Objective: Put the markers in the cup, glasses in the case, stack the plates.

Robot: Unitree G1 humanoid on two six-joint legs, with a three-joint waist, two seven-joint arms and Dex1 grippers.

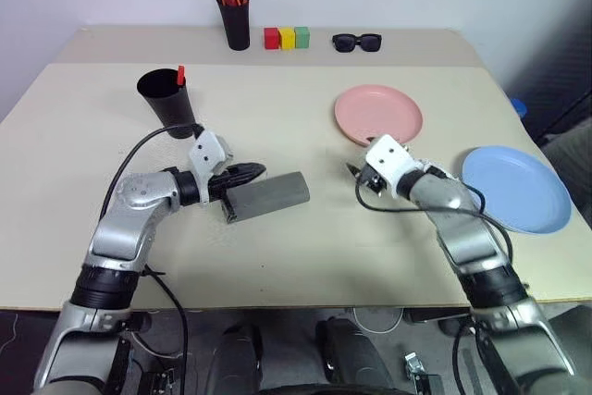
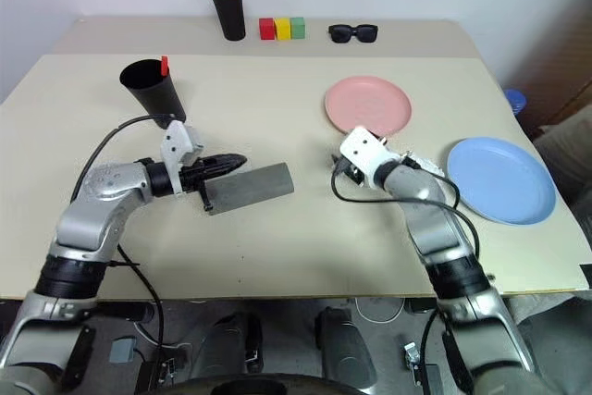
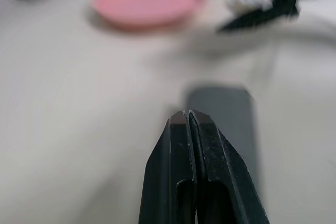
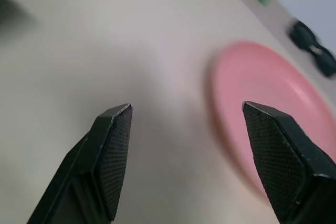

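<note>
- My left gripper has its jaws pressed fully together on nothing, their tips over the near end of the grey trough-shaped glasses case, which lies closed, so I judge the glasses step done.
- My right gripper has its jaws spread wide and empty, aimed at the near rim of the round salmon-pink plastic plate just beyond them; I read this as lining up for the stacking.
- The round light-blue plastic plate sits well off to the right of those jaws, apart from the pink one, so nothing is stacked yet.
- The wide tapered matte black cup stands beyond my left jaws, and a red-capped marker pokes above its rim.
- The pale beige surface meets a plain light wall; along its far edge stand a black cylindrical pen holder with orange-topped pens, three small coloured blocks, and chunky black sunglasses.
</note>
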